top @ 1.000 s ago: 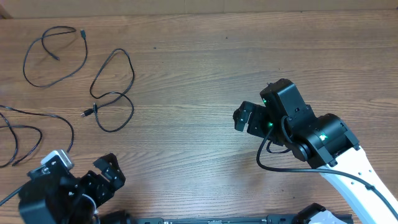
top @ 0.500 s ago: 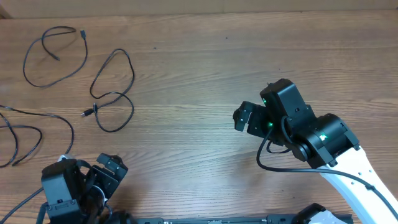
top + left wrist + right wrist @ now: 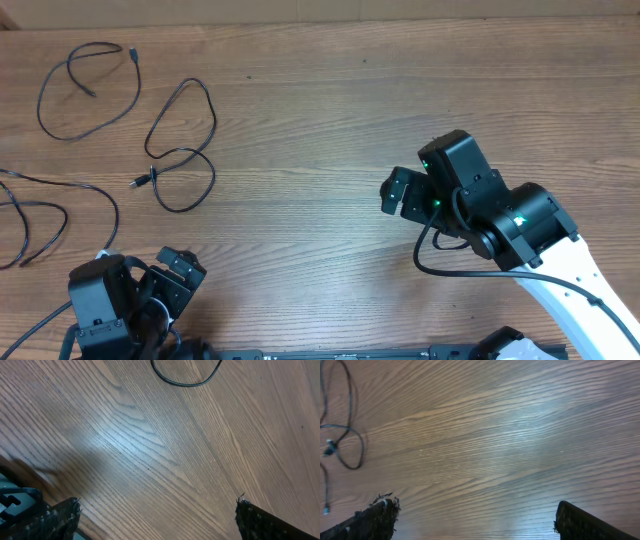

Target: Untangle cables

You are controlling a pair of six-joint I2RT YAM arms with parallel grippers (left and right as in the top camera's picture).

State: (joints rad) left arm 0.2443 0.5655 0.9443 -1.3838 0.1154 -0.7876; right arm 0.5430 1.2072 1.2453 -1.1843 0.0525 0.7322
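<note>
Item: cables, three, thin and black, laid on the left part of the wooden table (image 3: 320, 110), none touching another so far as the overhead view shows. Upper cable (image 3: 139, 92): a single open loop at the far left corner. Middle cable (image 3: 212, 120): a figure-of-eight crossing over itself, its plug (image 3: 137, 182) at the left side. Outer cable (image 3: 60, 183): runs off the left edge of the picture, its extent there not seen, one end lying just beside the left arm (image 3: 100, 300). Left gripper (image 3: 176, 274): jaws spread, nothing held, bare wood between the fingertips and only an arc of cord at the top of its wrist view. Right gripper (image 3: 394, 190): likewise spread and empty, well apart from every cable, a cord seen only at the far left of its wrist view. Hazards, as judged: the self-crossing of the middle cable may be drawn tight into a knot if one strand is pulled before the loop is opened; a cord lying flat on wood may be missed by closing fingers; a dragged cable may be swept over a neighbour and tangled afresh; the outer cable's end may be snagged by the left arm; the arms' paths may be crossed if the right is reached leftward.
</note>
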